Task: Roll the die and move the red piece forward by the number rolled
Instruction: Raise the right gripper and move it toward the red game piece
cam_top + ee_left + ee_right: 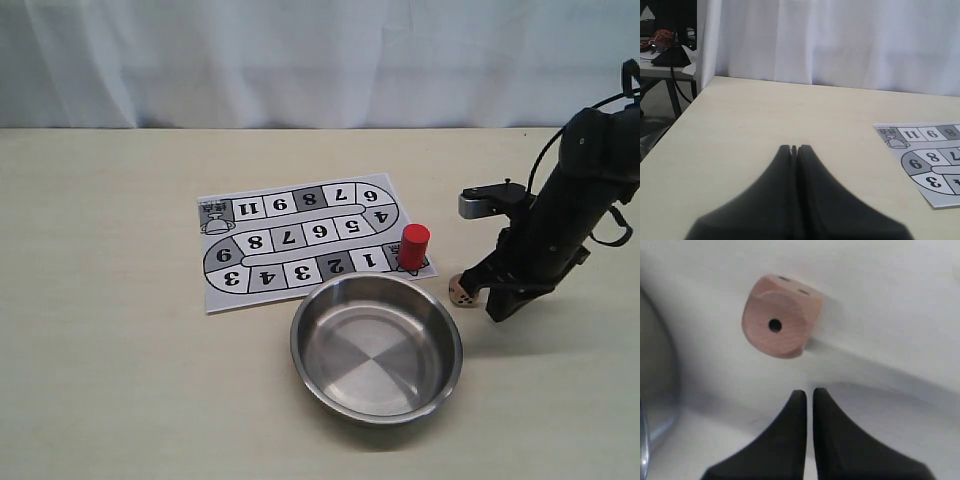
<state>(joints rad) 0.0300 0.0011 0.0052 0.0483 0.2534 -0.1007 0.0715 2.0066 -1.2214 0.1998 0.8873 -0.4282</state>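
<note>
White curtain (300, 60) across the back, pale beige tabletop (100, 300) out front, and we start on the left. The left gripper (794, 148) shows only in its own wrist view, poised over bare tabletop. Its black jaws are pressed together and hold nothing.

Moving along, here's the printed paper game board with its numbered grey and white track (225, 292), lying flat. At its right end stands the red cylinder pawn (414, 245), upright on the marked square just beside square 1.

In front of the board sits the round stainless steel bowl (297, 345), its far rim close to the board's near edge.

Now the right side: the small tan wooden die with dark pips (462, 291) rests on the tabletop, near the bowl's rim. The right gripper (497, 306) is down low just beside the die. Its jaws are drawn together with a thin slit and grip nothing. The die shows its single-pip face in the right wrist view.
</note>
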